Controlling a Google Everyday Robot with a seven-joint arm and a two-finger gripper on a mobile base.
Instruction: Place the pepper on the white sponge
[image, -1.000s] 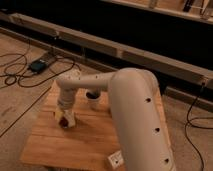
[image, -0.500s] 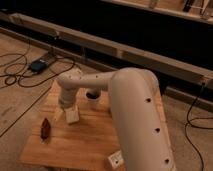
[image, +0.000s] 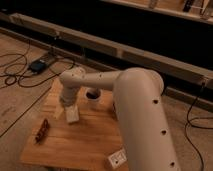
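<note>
The pepper (image: 42, 130), small, dark red-brown and tapered, lies flat on the wooden table (image: 85, 142) near its left edge. The white sponge (image: 73, 116), a small cream block, sits on the table to the right of the pepper, apart from it. My gripper (image: 66, 106) hangs from the white arm (image: 135, 105) directly above and just behind the sponge, close to it or touching it. The pepper is well to the left of the gripper, not in it.
A white round cup-like object (image: 92, 94) stands behind the sponge, under the arm. A white power strip (image: 117, 159) lies at the table's front edge. A black box (image: 38, 65) and cables lie on the floor at left. A long dark wall runs behind.
One second ago the pepper was at the gripper's tip. It now lies on the table to the left. The sponge is still in view under the gripper.
</note>
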